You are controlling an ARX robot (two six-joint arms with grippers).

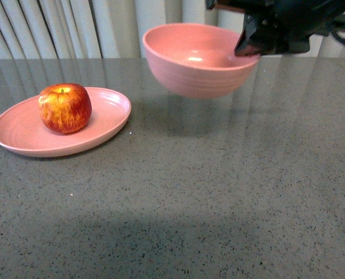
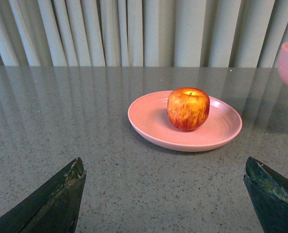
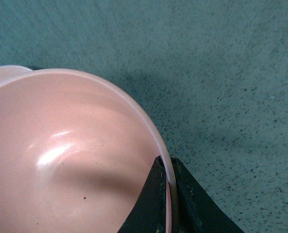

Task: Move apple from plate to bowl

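One tip: with right pincer (image 1: 249,47) clamped on the bowl (image 1: 190,72) at three o'clock, left pincer (image 2: 163,196), apart, should straddle the apple (image 2: 188,108) squarely.

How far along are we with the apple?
Done: nothing yet; the apple sits on the plate. In hand: the right pincer grips the bowl by its rim, apparently raised off the table. The left pincer is open, facing the apple, not touching. Remaining: grasp the apple and place it in the bowl.
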